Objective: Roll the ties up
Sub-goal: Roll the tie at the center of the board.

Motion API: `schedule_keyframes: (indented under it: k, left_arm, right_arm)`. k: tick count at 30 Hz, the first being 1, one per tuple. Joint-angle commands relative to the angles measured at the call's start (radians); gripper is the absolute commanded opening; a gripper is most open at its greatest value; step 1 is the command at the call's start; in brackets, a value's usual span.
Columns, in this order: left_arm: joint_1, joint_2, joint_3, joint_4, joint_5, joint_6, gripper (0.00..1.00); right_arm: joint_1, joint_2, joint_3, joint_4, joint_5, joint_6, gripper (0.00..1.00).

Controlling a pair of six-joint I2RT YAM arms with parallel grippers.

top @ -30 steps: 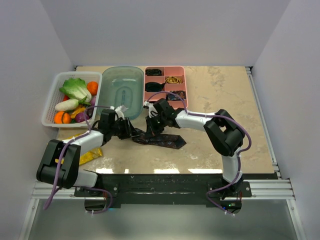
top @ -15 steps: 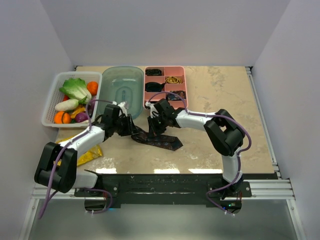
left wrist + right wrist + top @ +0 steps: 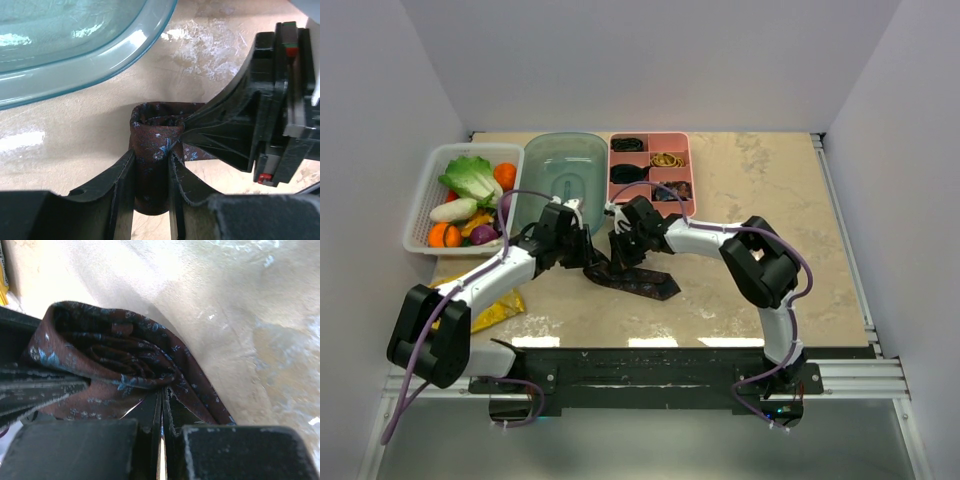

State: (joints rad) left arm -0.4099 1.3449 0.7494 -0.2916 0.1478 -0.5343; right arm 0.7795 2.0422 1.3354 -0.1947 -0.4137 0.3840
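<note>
A brown-maroon tie with blue specks lies mid-table, one end wound into a roll and its pointed tail flat to the right. My left gripper is shut on the roll, one finger on each side. It shows in the top view as the left gripper. My right gripper is shut, its tips pinching a fold of the tie at the open end of the roll. It meets the roll from the right as the right gripper. Rolled black ties sit in the pink tray.
A clear teal tub stands just behind the roll, its rim close to my left fingers. The pink compartment tray is right of it. A white basket of toy vegetables sits at the left. A yellow packet lies under the left arm.
The left gripper has shifted slightly toward the tub with the roll between its fingers. The tie's flat tail has drawn in to the left. The left gripper has turned a little.
</note>
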Motion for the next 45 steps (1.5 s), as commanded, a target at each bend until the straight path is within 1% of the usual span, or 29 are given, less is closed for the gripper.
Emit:
schedule_keyframes:
  k: [1,5,6,8,11,25,31,45]
  left_arm:
    - [-0.029,-0.023,0.065,-0.027,-0.043,0.019,0.03]
    - [-0.05,-0.015,0.103,-0.092,-0.143,0.037,0.01]
    - [-0.056,-0.012,0.108,-0.104,-0.145,0.037,0.01]
    - [-0.061,-0.01,0.123,-0.133,-0.213,0.037,0.0]
    - [-0.066,-0.01,0.134,-0.158,-0.257,0.034,0.0]
    - [-0.075,-0.01,0.18,-0.288,-0.418,0.028,0.0]
    - [-0.079,-0.006,0.194,-0.322,-0.474,0.02,0.0]
    - [-0.115,0.06,0.249,-0.419,-0.606,0.007,0.0]
  right_arm:
    - [0.017,-0.005,0.051,0.031,-0.017,0.015,0.0]
    - [0.015,-0.034,0.036,0.015,0.01,0.007,0.0]
    - [0.014,-0.042,0.033,0.009,0.016,0.007,0.0]
    - [0.009,-0.062,0.025,0.008,0.019,0.006,0.0]
    - [-0.002,-0.082,0.018,0.009,0.019,0.007,0.0]
    - [-0.063,-0.137,-0.012,-0.006,0.027,-0.005,0.0]
    - [-0.069,-0.149,-0.027,-0.005,0.026,-0.005,0.0]
    - [-0.086,-0.16,-0.039,-0.017,0.038,-0.016,0.0]
